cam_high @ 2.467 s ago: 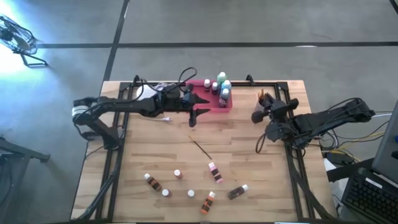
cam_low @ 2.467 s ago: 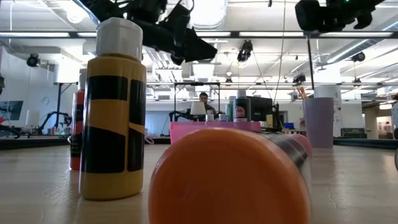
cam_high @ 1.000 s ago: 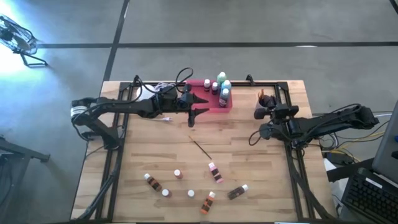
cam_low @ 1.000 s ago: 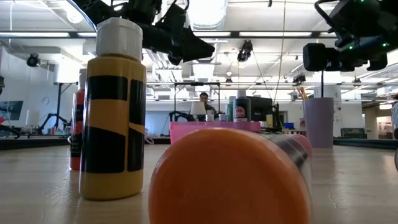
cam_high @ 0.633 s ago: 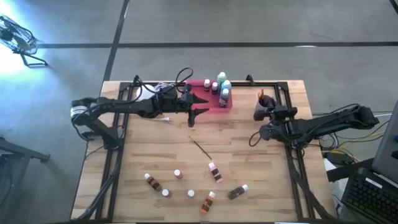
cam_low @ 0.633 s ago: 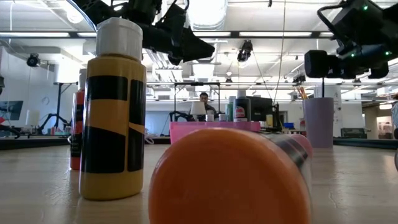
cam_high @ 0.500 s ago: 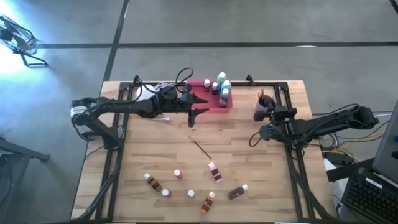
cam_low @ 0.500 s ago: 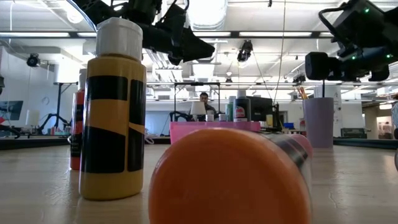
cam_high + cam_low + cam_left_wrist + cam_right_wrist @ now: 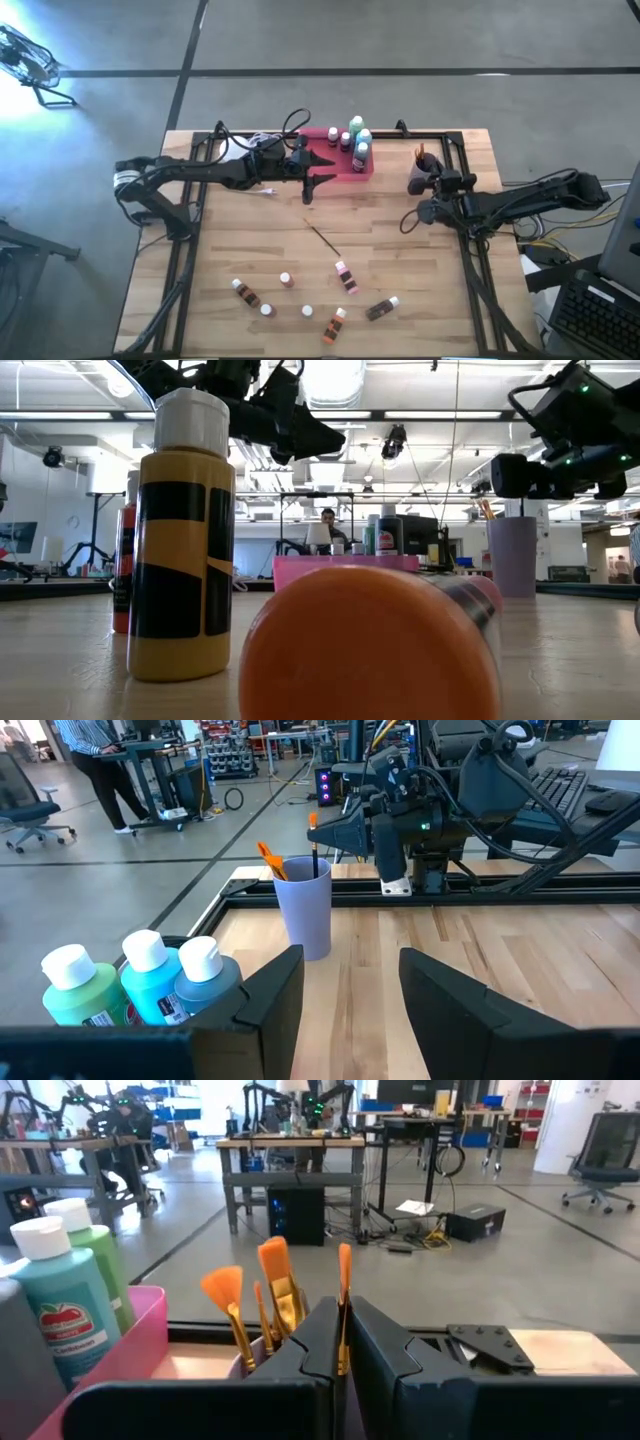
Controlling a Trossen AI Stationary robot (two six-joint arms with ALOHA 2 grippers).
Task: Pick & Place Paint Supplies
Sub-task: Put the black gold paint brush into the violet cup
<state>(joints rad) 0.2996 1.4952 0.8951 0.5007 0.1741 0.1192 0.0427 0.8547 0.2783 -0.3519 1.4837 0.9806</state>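
Note:
My right gripper [image 9: 421,189] is shut on a thin paintbrush [image 9: 343,1280] with an orange tip, just on the near side of the purple cup [image 9: 419,168]. The cup holds several orange-tipped brushes [image 9: 272,1275]. My left gripper [image 9: 350,1000] is open and empty, hovering at the near side of the pink tray [image 9: 325,152]. In the tray stand green and blue bottles [image 9: 358,138] and small ones. Several small white-capped bottles [image 9: 307,300] stand or lie near the table's near edge. A dark-handled brush [image 9: 323,238] lies flat mid-table. My right gripper pinches the paintbrush between its two fingers, on the shaft just below the orange bristles [image 9: 342,1342]. The fingers come about level from the near right and lie across the brush. The brush stands upright with its bristles up. The fingers hide its lower part.
The low view looks past a standing yellow-and-black bottle [image 9: 180,540] and a lying orange one [image 9: 370,650] to the tray [image 9: 345,570] and cup [image 9: 512,555]. Black frame rails [image 9: 470,270] run along the table's left and right sides. Bare wood lies mid-table.
My right gripper has gone slowly down toward the purple cup, still shut on the brush. My left arm has kept still.

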